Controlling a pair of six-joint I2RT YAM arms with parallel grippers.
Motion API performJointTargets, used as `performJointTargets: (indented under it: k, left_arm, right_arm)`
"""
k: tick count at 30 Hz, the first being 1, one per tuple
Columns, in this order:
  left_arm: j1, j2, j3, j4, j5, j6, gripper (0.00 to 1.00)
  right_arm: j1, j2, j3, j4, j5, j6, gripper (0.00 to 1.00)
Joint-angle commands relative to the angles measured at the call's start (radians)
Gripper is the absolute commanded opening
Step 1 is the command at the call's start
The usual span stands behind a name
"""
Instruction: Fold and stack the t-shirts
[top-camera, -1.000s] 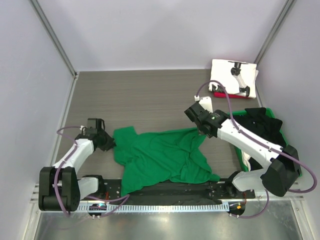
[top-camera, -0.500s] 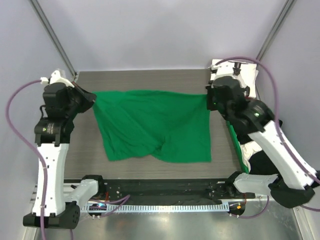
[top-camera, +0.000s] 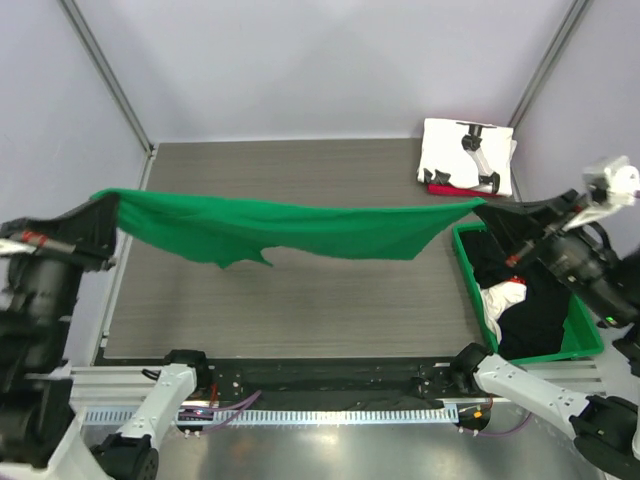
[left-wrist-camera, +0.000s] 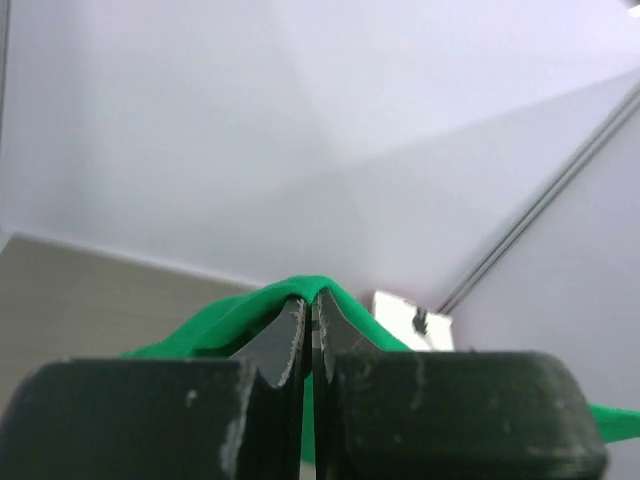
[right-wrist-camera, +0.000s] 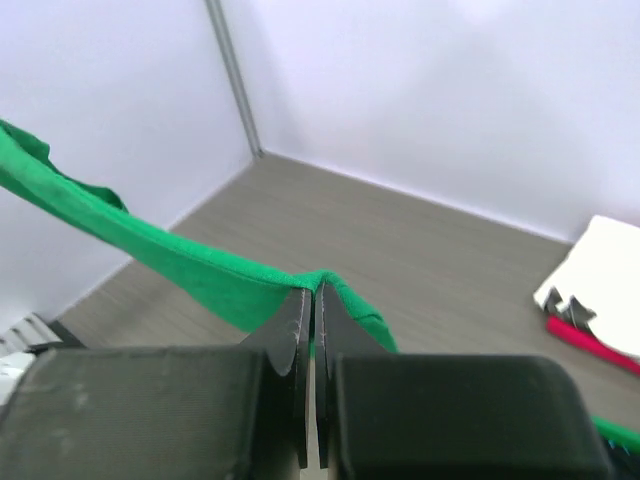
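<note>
We find the green t-shirt (top-camera: 300, 228) stretched taut in the air above the table (top-camera: 300, 165), with the left gripper (top-camera: 110, 208) and right gripper (top-camera: 485, 209) each clamped tight on an opposite end. We judge this spread serves to flatten it for laying down.

Tee (top-camera: 300, 228): plain bright green, no print. Table (top-camera: 330, 300): grey-brown, fine wood grain. Bin (top-camera: 474, 290): green, holding black tees (top-camera: 545, 320) and a white cloth (top-camera: 503, 297). Folded tee (top-camera: 448, 148): white with black print; red tee (top-camera: 452, 190) beneath it. Left fingers (left-wrist-camera: 283, 350) and right fingers (right-wrist-camera: 288, 345): black. Walls (top-camera: 300, 70): pale lilac-white.
</note>
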Motion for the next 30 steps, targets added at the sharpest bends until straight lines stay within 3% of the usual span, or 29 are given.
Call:
performJointTargets:
  k: [1,4,9,13,16,19,20,22,23,26,30]
  left_arm:
    - [-0.004,0.026,0.117,0.106,0.021,0.031,0.0]
    - [-0.028,0.078,0.192,0.154,0.05,0.057,0.01]
    - [-0.05,0.254,0.294,0.158,0.028,0.065,0.03]
    - [-0.05,0.394,0.234,0.206,0.015,0.058,0.04]
    - [-0.045,0.481,0.148,0.266,0.024,0.077,0.09]
    - [-0.019,0.576,0.033,0.33,0.051,0.096,0.22]
    - [-0.013,0.601,-0.008,0.359,0.051,0.103,0.34]
    - [0.016,0.694,-0.077,0.387,0.07,0.099,0.49]
    - [0.034,0.731,-0.137,0.404,0.086,0.097,0.62]
    - [0.053,0.901,-0.163,0.355,0.142,0.085,0.73]
    - [0.056,0.965,-0.247,0.319,0.084,0.081,0.74]
  right_arm:
    - [0.0,-0.027,0.08,0.065,-0.094,-0.01,0.01]
    - [0.0,-0.024,0.145,0.097,-0.069,-0.01,0.01]
    - [0.0,0.11,0.186,0.102,0.164,-0.039,0.01]
    - [0.0,0.268,0.099,0.173,0.368,-0.04,0.01]
    - [-0.015,0.401,0.015,0.284,0.495,-0.081,0.01]
    - [-0.147,0.565,-0.007,0.322,0.462,-0.032,0.01]
    - [-0.176,0.602,-0.015,0.332,0.463,-0.015,0.01]
    - [-0.254,0.717,-0.025,0.361,0.45,0.012,0.01]
    - [-0.274,0.763,-0.016,0.361,0.445,0.02,0.21]
    - [-0.321,0.88,0.019,0.341,0.382,0.013,0.79]
    - [-0.319,0.879,-0.048,0.332,0.315,0.029,0.85]
